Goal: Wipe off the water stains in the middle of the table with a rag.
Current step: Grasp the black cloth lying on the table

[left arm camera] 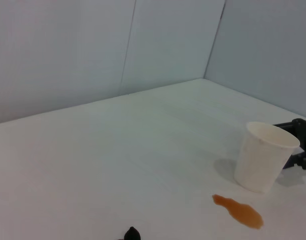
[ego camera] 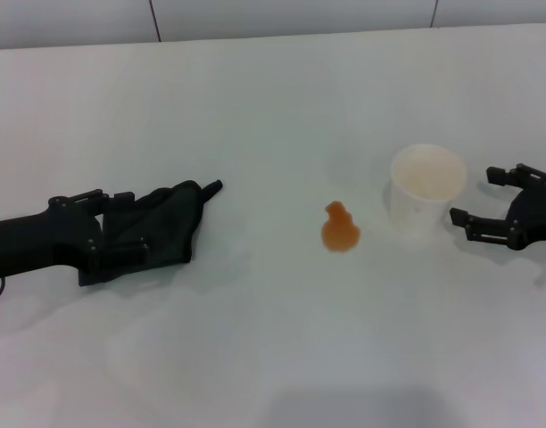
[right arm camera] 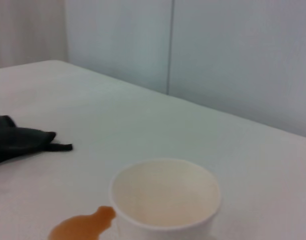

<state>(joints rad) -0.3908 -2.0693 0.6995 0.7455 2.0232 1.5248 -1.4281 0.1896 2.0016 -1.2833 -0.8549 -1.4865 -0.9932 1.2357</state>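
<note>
Head view shows the left gripper [ego camera: 121, 227] open over the rag [ego camera: 161, 227]; wiping the water stains [ego camera: 339, 229] might knock the cup [ego camera: 426, 189] just beside.

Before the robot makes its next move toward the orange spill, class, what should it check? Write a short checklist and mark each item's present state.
1. Left end effector on the rag: ok, its fingers lie over the cloth.
2. Rag firmly gripped: not ok.
3. Water stains unwiped: ok, the blotch is whole.
4. Table between rag and stain unobstructed: ok.
5. Cup away from the stain: not ok, it stands upright close beside it.
6. Right end effector out of the wiping path: ok, open beyond the cup.
</note>
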